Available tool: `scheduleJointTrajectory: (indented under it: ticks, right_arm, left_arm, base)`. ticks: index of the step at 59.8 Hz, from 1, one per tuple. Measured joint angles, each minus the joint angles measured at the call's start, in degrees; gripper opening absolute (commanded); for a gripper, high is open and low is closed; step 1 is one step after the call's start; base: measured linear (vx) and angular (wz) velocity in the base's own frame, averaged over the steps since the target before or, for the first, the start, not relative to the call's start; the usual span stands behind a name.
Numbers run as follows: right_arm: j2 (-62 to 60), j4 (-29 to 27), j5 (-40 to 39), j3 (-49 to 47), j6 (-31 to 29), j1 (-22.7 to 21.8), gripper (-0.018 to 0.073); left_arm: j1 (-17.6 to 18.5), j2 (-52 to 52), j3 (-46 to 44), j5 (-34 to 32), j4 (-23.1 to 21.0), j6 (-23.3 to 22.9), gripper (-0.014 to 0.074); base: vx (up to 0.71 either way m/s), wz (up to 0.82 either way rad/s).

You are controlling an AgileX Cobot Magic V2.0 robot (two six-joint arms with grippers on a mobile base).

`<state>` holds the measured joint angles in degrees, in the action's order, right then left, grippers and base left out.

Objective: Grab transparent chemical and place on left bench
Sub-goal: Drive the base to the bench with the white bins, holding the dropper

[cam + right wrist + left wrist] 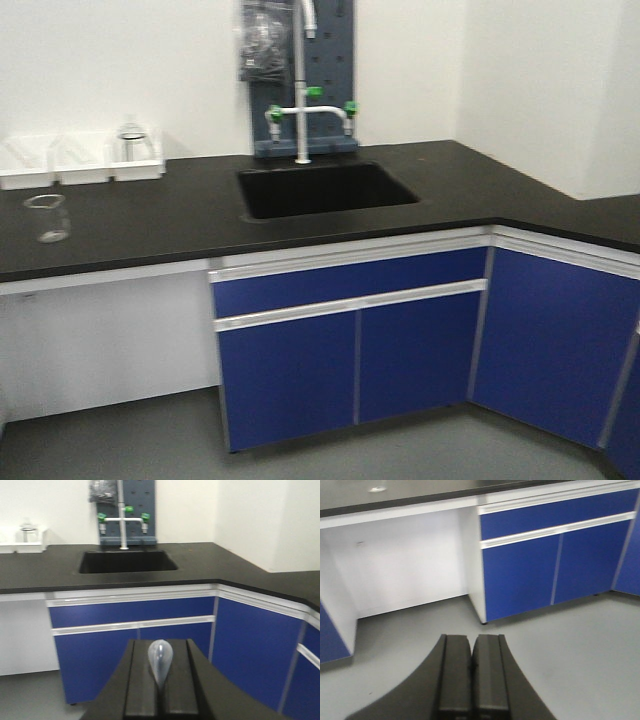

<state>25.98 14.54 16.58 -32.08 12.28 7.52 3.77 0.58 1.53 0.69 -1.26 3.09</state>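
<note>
The chemical, only its dropper bulb showing, sits clamped in the right gripper, well short of the bench. The left gripper is closed and empty. Apparently mid-carry; next, reach over the bench beside the sink and lower it upright.

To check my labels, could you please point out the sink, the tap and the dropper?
sink [325,190]: front view, on the dark basin floor.
tap [301,70]: front view, on the upright pipe.
dropper [160,657]: right wrist view, on its bulb.
</note>
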Motion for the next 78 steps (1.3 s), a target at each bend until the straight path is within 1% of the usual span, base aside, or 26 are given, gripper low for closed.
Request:
scheduleJointTrajectory:
  ticks: [22,47,62,78]
  right_arm:
    - [0.0,0.0,0.06,0.0,0.0,0.0,-0.0004]
    - [0.0,0.0,0.08,0.0,0.0,0.0,-0.0004]
    - [0.0,0.0,0.13,0.0,0.0,0.0,-0.0004]
    - [0.0,0.0,0.14,0.0,0.0,0.0,-0.0004]
  left_arm:
    - [0.0,0.0,0.0,0.0,0.0,0.0,-0.0004]
    - [0.0,0.0,0.0,0.0,0.0,0.0,-0.0004]
    - [0.0,0.0,0.0,0.0,0.0,0.0,-0.0004]
    - [0.0,0.0,0.0,0.0,0.0,0.0,-0.0004]
  base:
    - [0.17,0.64]
    - [0.33,0.55]
    - [0.4,0.31]
    - [0.42,0.12]
